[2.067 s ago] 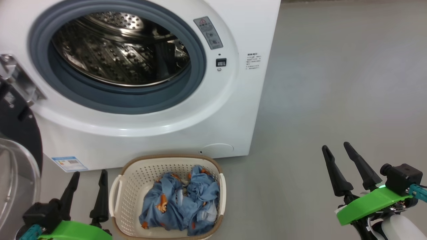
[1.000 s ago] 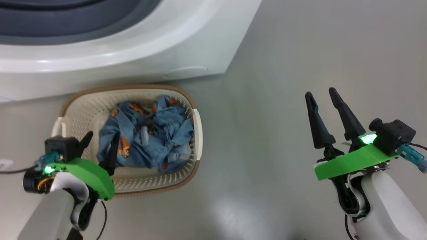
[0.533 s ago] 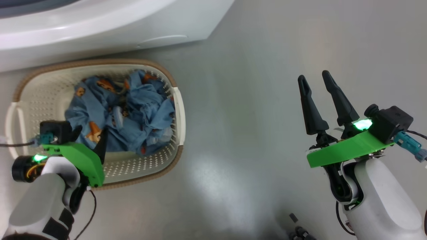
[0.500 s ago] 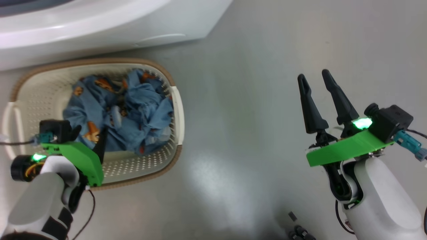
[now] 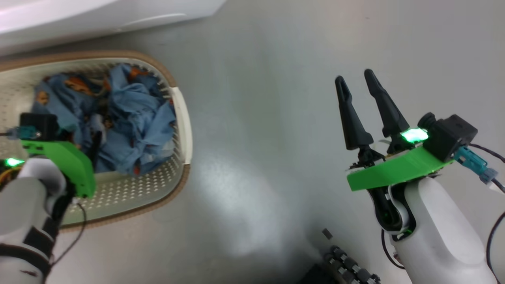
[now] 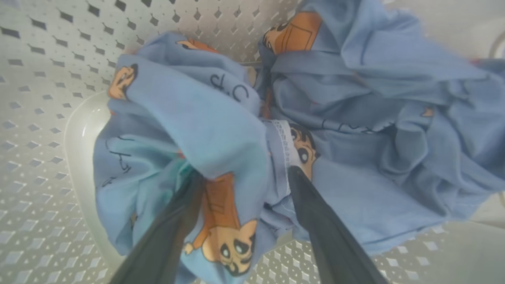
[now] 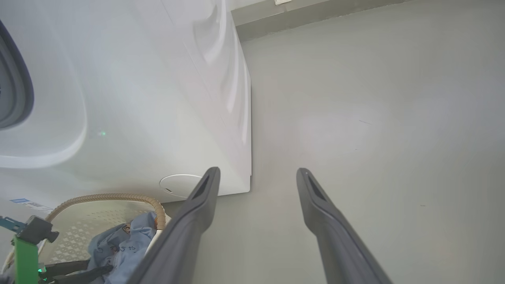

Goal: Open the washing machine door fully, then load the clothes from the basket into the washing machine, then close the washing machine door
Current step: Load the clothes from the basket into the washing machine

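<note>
The cream basket (image 5: pixel 182 118) with its brown rim stands on the floor below the white washing machine (image 5: pixel 79 15). The crumpled light blue clothes (image 5: pixel 134 118) with orange figures lie inside it. My left gripper (image 5: pixel 83 139) reaches down into the basket. In the left wrist view that gripper (image 6: pixel 242 177) is open, with its dark fingertips (image 6: pixel 189 189) pressed into the clothes (image 6: pixel 205 118) on either side of a raised fold. My right gripper (image 5: pixel 357 83) hangs open over bare floor, well right of the basket, holding nothing. The washing machine door is out of view.
In the right wrist view, the washing machine's corner (image 7: pixel 236 118) and round service cap (image 7: pixel 179 184) stand just left of my right gripper (image 7: pixel 258 173), with open grey floor to the right. A dark part of my base (image 5: pixel 343 266) shows at the bottom of the head view.
The head camera has tipped down and turned, so the basket has slid left in that view. My left gripper has sunk deeper into the basket onto the clothes. The right arm has moved lower.
</note>
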Robot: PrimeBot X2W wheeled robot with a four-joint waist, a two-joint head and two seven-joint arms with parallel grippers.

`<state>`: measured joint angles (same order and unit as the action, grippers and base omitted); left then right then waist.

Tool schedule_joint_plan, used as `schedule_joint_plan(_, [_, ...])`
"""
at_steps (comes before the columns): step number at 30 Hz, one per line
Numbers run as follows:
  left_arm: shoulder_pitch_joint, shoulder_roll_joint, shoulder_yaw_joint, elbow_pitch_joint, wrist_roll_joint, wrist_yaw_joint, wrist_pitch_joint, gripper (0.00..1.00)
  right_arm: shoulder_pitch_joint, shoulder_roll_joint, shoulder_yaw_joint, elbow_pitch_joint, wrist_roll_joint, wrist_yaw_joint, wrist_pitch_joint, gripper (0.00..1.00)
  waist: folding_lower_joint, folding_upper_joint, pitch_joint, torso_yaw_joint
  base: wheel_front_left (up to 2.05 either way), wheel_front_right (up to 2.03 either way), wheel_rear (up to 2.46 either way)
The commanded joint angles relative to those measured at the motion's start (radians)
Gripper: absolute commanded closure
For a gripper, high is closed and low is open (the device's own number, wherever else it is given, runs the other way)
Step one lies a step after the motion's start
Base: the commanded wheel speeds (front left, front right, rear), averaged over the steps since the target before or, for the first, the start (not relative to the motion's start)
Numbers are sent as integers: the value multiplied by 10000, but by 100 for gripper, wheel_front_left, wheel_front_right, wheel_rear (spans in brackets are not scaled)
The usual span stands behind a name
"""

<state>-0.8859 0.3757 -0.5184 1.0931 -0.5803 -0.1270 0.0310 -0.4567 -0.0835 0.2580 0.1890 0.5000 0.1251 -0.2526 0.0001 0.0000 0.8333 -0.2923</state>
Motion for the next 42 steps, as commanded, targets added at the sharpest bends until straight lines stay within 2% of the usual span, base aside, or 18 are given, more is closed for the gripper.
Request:
schedule_joint_plan(1, [-72, 439, 174, 110, 48, 41, -17, 0, 89, 69, 227, -241, -25, 56, -92, 0, -1, 0, 310, -325, 0, 0, 0])
schedule_joint_plan(7, [-736, 646, 112, 945, 81, 112, 67, 0, 31, 185, 276, -364, -35, 56, -92, 0, -1, 0, 682, -709, 0, 0, 0])
schedule_joint_plan(16, [-1302, 493, 28, 1444, -49, 49, 190, 0, 83, 234, 261, -426, -110, 56, -92, 0, -1, 0, 893, -776, 0, 0, 0])
schedule_joint_plan(17, [-1334, 473, 23, 1482, -69, 44, 201, 13, 76, 236, 254, -426, -124, 56, -92, 0, -1, 0, 898, -766, 0, 0, 0])
schedule_joint_plan(18, [-1361, 449, 26, 1517, -98, 40, 204, 39, 69, 236, 242, -424, -138, 56, -92, 0, -1, 0, 899, -750, 0, 0, 0])
schedule_joint_plan(19, [-1382, 422, 22, 1545, -119, 35, 191, 58, 64, 236, 227, -419, -153, 56, -92, 0, -1, 0, 893, -729, 0, 0, 0])
schedule_joint_plan(20, [-1399, 398, 26, 1558, -149, 28, 117, 84, 57, 234, 211, -411, -169, 56, -92, 0, -1, 0, 883, -707, 0, 0, 0])
schedule_joint_plan(21, [-1408, 368, 33, 1566, -185, 20, 31, 100, 51, 228, 189, -404, -186, 56, -92, 0, -1, 0, 860, -674, 0, 0, 0])
schedule_joint_plan(30, [-1169, -56, -94, 1433, -484, -29, -688, 100, 52, 154, 116, -279, -239, 56, -92, 0, -1, 0, 277, -237, 0, 0, 0])
schedule_joint_plan(35, [-621, -284, -314, 893, -978, -33, -1047, 100, 72, 13, 60, -209, -229, 56, -92, 0, -1, 0, -345, 31, 0, 0, 0])
schedule_joint_plan(42, [278, -326, -676, -14, -1917, -35, -1473, 100, 272, -261, -42, -43, -157, 56, -92, 0, -1, 0, -1406, 472, 0, 0, 0])
